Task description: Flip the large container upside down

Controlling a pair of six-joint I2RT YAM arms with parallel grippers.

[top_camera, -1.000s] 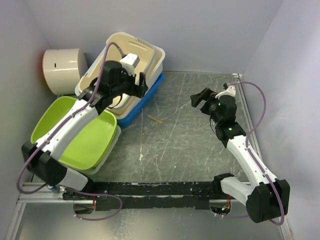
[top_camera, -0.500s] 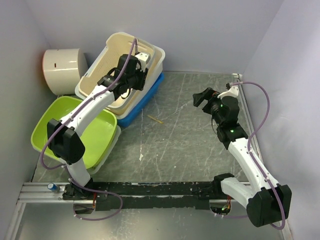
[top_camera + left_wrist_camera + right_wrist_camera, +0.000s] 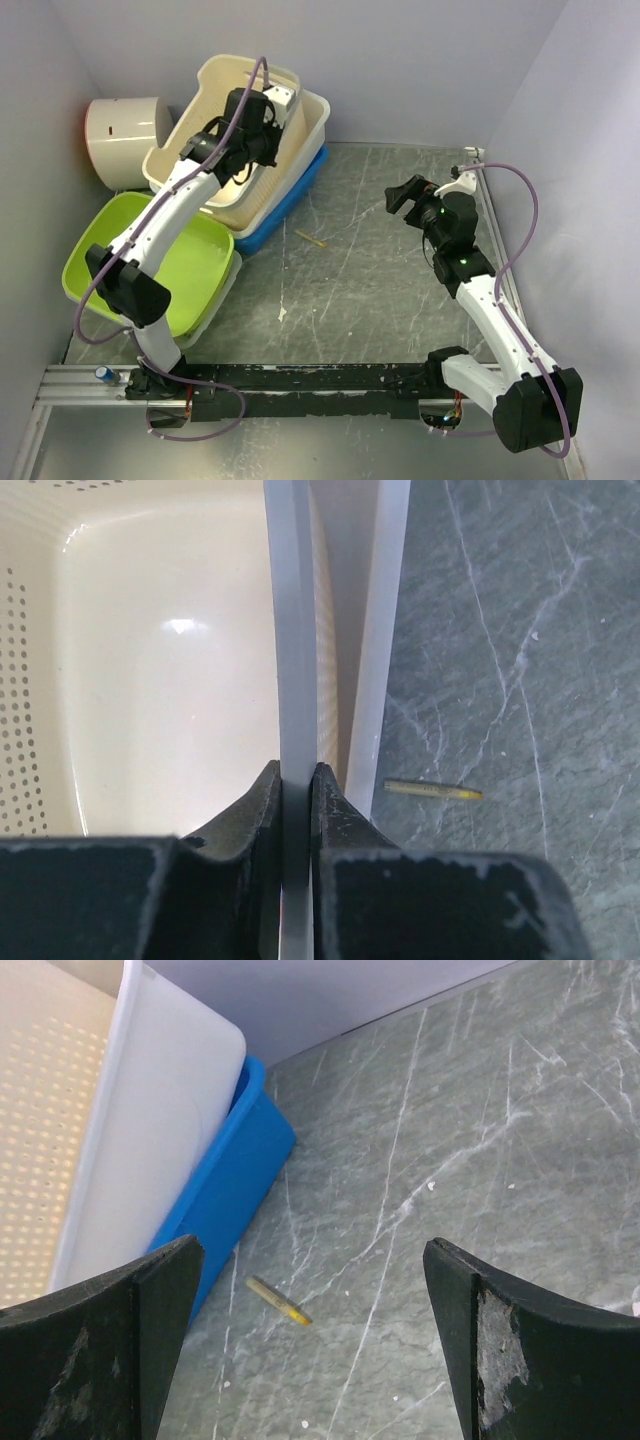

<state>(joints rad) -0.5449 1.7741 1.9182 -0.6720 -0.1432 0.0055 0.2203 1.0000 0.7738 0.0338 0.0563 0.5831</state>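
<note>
Grey marbled table walled by pale panels. At its far left corner the large container, glossy white and open side up, sits in a blue tub. A cream perforated basket rests inside it, tilted. The left gripper is clamped on a thin rim, apparently the basket's; the container's rim runs just beside it. The right gripper hovers over bare table with jaws spread wide, well apart from the tubs. A small yellow stick lies near the blue tub. A green bowl sits nearer the left arm's base.
</note>
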